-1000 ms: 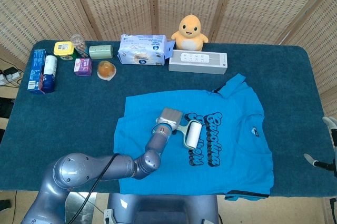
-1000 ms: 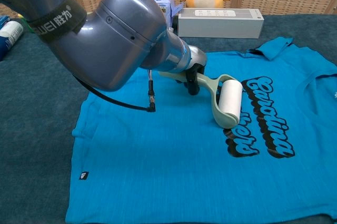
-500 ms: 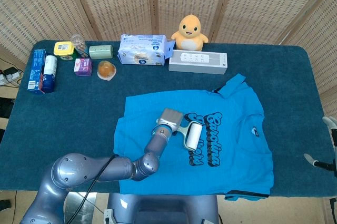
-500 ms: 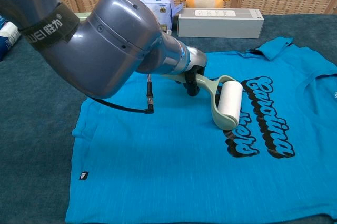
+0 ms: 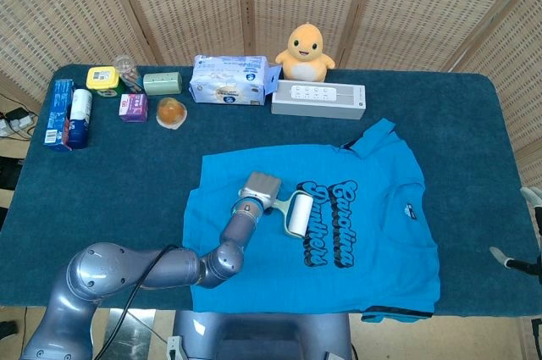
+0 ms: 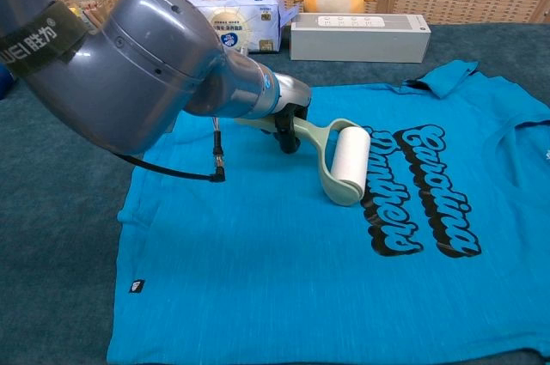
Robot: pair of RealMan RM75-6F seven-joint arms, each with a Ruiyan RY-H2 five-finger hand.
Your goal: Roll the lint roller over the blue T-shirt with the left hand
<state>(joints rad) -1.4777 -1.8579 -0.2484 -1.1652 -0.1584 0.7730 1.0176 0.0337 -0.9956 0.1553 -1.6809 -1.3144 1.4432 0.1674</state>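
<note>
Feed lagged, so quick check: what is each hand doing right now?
Left hand: holding the lint roller on the blue T-shirt.
Right hand: idle, held open above the table.

A table covered in dark teal cloth is backed by a folding woven-cane screen with wooden frames; pale floor is seen at left.

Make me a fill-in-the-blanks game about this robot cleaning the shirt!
1. The left hand holds the lint roller on the ___ T-shirt.
2. The plush chick is colored ___.
3. The roller's drum lies at the edge of the shirt's black ___.

Missing words: blue; yellow; lettering
</note>
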